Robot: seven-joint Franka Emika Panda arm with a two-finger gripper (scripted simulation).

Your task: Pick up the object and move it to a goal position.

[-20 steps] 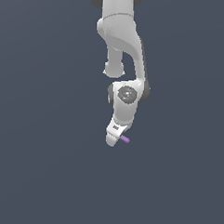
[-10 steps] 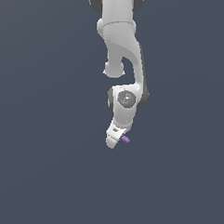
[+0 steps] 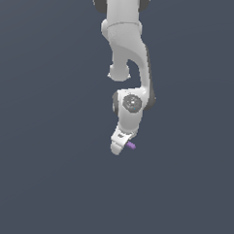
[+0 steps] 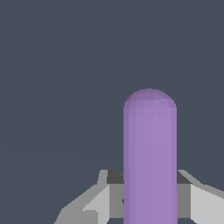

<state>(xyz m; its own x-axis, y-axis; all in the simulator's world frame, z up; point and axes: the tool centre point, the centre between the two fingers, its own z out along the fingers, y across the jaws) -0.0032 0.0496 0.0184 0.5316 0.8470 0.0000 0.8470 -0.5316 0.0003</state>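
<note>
Nothing around me but a flat, dark slate-grey backdrop (image 3: 43, 173). It fills the exterior view edge to edge, same shade everywhere. My wrist view shows the same grey, with one faint paler band running across it. Can't tell whether it's floor or wall.

I find no text, label, brand, number or sign that I can read in either view. A small dark mark sits on the white gripper (image 3: 118, 147) body in the exterior view, but it is too small for me to tell what it is.
</note>
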